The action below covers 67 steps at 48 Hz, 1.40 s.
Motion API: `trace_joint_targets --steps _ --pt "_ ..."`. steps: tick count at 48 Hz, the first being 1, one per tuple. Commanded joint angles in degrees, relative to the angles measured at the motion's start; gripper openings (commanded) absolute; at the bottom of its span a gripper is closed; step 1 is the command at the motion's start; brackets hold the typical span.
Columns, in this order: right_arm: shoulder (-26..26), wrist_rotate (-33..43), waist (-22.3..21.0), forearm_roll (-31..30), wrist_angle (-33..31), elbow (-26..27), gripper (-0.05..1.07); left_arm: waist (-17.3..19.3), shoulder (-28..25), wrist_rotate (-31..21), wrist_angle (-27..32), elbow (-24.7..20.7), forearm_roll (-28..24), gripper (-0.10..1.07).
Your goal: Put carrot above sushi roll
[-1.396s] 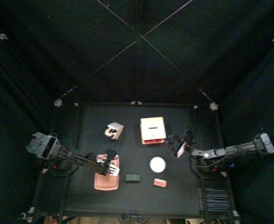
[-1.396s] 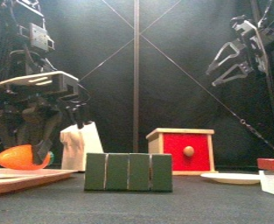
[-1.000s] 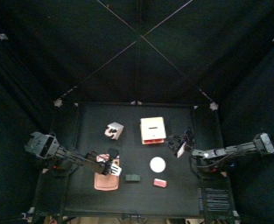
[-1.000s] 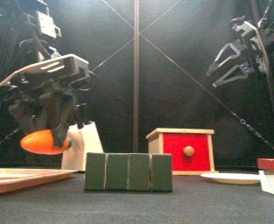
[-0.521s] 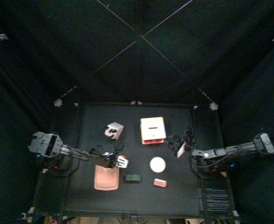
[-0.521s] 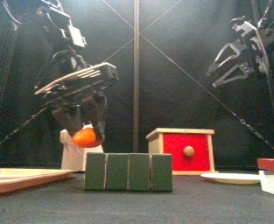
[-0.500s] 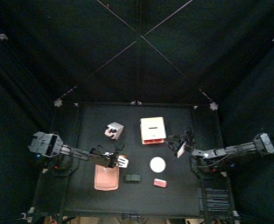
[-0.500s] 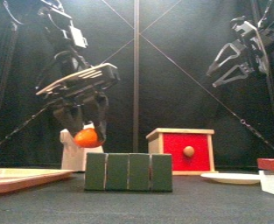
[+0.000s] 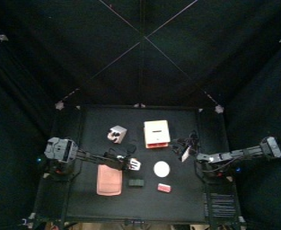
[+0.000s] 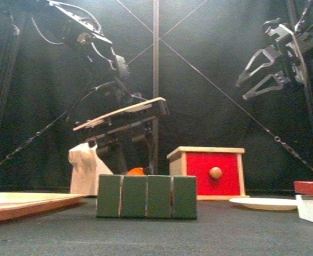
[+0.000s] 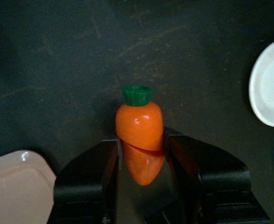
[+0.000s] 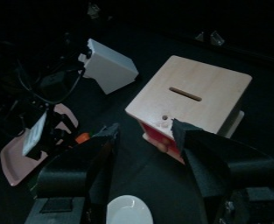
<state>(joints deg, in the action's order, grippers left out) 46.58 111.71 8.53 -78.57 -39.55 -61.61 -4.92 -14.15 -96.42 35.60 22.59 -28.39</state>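
My left gripper [image 11: 142, 175] is closed on the middle of the small orange toy carrot with a green top [image 11: 139, 138], and the green end points away from the jaws. In the front view the carrot [image 10: 136, 171] is low, just behind the dark green ribbed block that I take for the sushi roll [image 10: 147, 196]. I cannot tell if it already touches the black table [image 9: 179, 181].

My worry is the release. The carrot is round and tapered, so it can roll if I open the jaws while it is not yet resting. Also the jaws are near the roll [image 9: 136, 181], so a further descent can push it. The white round plate [image 11: 269, 81] lies beside the drop place.

The right gripper [image 12: 145, 144] rests high on its side, with jaws spread and holding nothing.
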Motion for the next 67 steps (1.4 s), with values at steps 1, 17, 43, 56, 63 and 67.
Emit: trace_joint_targets --steps 1,17,43,56,63,67 --pt "-0.09 -0.09 -0.09 -0.35 0.0 0.62 0.85 0.62 -0.62 -0.09 -0.35 -1.93 0.62 0.5" --pt "-0.09 -0.09 0.0 -0.35 0.0 0.62 0.85 1.05 -1.93 0.0 -0.53 -2.2 1.05 0.54" --pt "-0.09 -0.09 0.0 -0.35 0.0 0.62 0.85 0.79 0.18 0.09 -0.09 -1.58 -0.26 0.9" --pt "-0.09 -0.09 -0.09 -0.35 0.0 0.62 0.85 0.53 0.62 0.18 -0.09 -1.58 -0.26 0.9" --pt "-0.09 -0.09 -0.09 -0.35 0.0 0.62 0.85 0.53 0.7 0.18 -0.09 -1.58 -0.09 0.9" --pt "-0.09 -0.09 -0.09 -0.35 0.0 0.62 0.85 0.53 0.7 0.18 -0.09 -1.49 -0.18 0.9"
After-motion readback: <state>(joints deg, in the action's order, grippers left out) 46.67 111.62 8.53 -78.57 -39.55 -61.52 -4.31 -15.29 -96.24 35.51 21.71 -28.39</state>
